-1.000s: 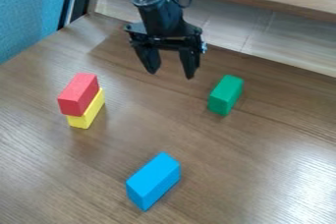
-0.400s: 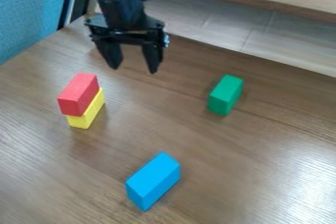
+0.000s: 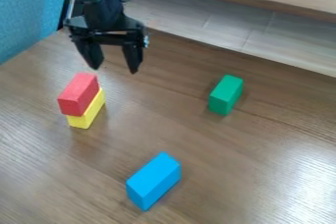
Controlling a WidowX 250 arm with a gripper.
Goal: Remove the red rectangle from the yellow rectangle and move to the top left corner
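The red rectangular block [image 3: 77, 93] lies below the black two-finger gripper [image 3: 115, 70] in the camera view and a little to its left. It rests on top of the yellow rectangular block [image 3: 90, 112], whose right side and near end show beneath it. Both blocks run at a slant, with their near ends toward the lower left of the view.

The gripper hangs with its fingers pointing down and spread wide apart, holding nothing. The finger on the left of the view ends near the far end of the red block, with a narrow strip of the brown wood-grain surface [image 3: 197, 169] showing between them. The other finger ends farther right, over bare wood. How high the fingertips are above the red block cannot be told.

The green rectangular block [image 3: 225, 95] lies well apart, to the right of the gripper, and the blue rectangular block [image 3: 154, 181] lies nearer the camera.
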